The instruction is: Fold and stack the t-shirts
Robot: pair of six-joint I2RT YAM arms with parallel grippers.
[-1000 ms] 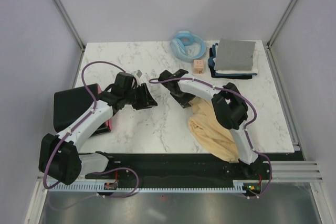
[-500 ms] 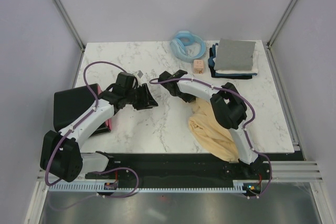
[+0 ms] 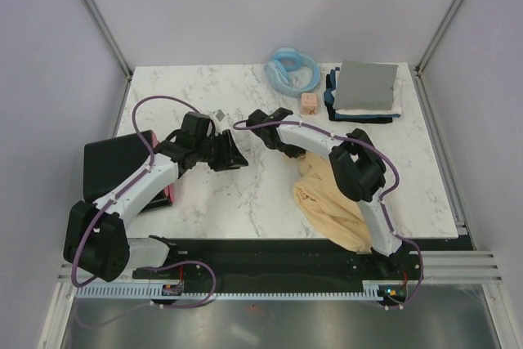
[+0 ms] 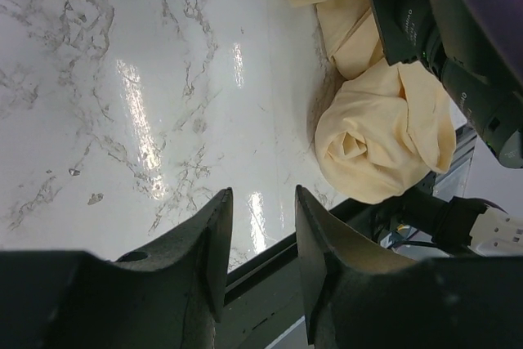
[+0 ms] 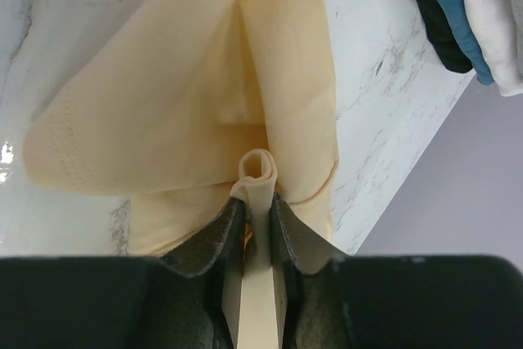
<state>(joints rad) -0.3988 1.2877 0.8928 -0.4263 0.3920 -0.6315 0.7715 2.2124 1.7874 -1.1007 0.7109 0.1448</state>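
Note:
A large pale cream t-shirt (image 3: 325,202) lies crumpled at the table's near right, partly under my right arm. My right gripper (image 3: 282,149) is at its far edge. In the right wrist view the gripper (image 5: 257,198) is shut on a rolled fold of the cream t-shirt (image 5: 163,96). A folded stack of t-shirts (image 3: 365,91), grey on top of white, blue and dark navy, sits at the far right; its edge (image 5: 474,14) shows in the right wrist view. My left gripper (image 3: 237,155) hovers mid-table, open and empty (image 4: 263,202), with the cream t-shirt (image 4: 384,136) to the right of it.
A light blue ring-shaped thing (image 3: 292,69) and a small pink block (image 3: 309,103) lie at the back. A black box with a pink-red side (image 3: 114,165) stands at the left edge. The marble table (image 3: 221,96) ends at the near end of the cream cloth.
My right gripper has closed on a fold of the cream t-shirt and shifted slightly back. The left arm has hardly moved.

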